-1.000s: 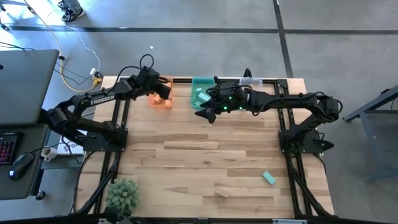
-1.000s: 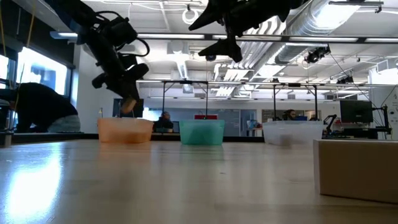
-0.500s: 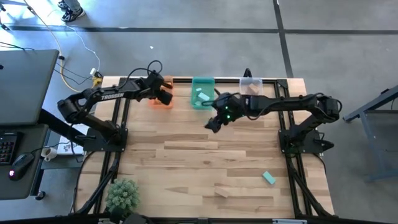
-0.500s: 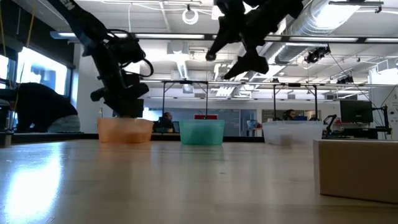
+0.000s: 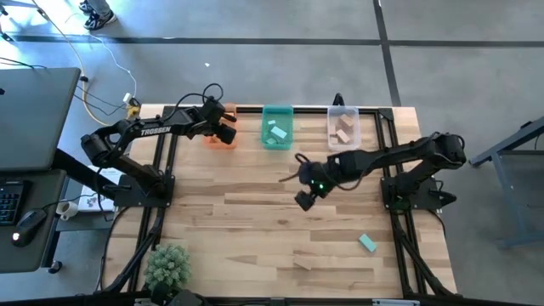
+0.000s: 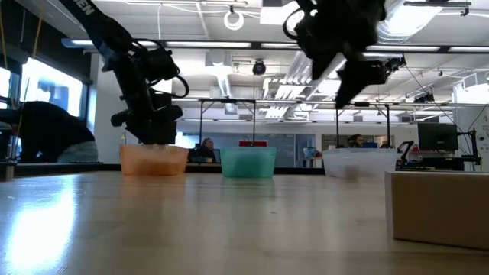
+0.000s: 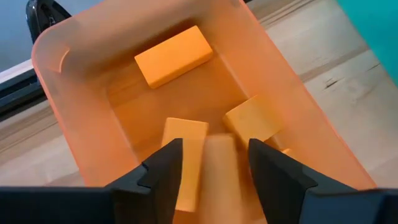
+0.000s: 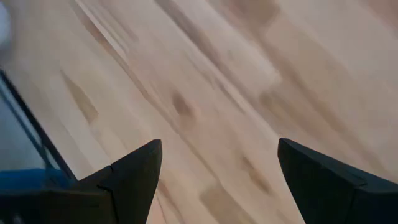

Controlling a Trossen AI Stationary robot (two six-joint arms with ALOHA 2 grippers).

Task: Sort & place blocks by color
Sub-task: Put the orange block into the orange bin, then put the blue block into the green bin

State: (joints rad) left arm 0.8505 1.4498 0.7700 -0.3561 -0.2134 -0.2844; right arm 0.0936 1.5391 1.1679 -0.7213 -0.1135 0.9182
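My left gripper [image 5: 223,133] hangs open over the orange bin [image 5: 212,140] at the table's far edge. In its wrist view the fingers [image 7: 214,155] point down into the bin, where several orange blocks [image 7: 173,55] lie. A blurred orange block [image 7: 219,180] shows between the fingers and touches neither. My right gripper [image 5: 304,200] is wide open above bare wood [image 8: 217,93] at mid-table, holding nothing. The green bin [image 5: 276,127] holds teal blocks and the clear bin [image 5: 343,127] holds tan ones. A teal block [image 5: 367,243] and a tan block [image 5: 304,262] lie flat near the near edge.
A potted plant [image 5: 167,268] stands at the near left corner. Each arm's dark frame [image 5: 406,191] runs along one side of the table. The tan block [image 6: 439,208] looms close in the low view. A person [image 6: 46,134] bends over beyond the table. Bare wood lies between the arms.
My right gripper has left the green bin and swung toward the near edge and slightly right, and now hangs over mid-table. My left gripper has gone down over the orange bin and stayed there.
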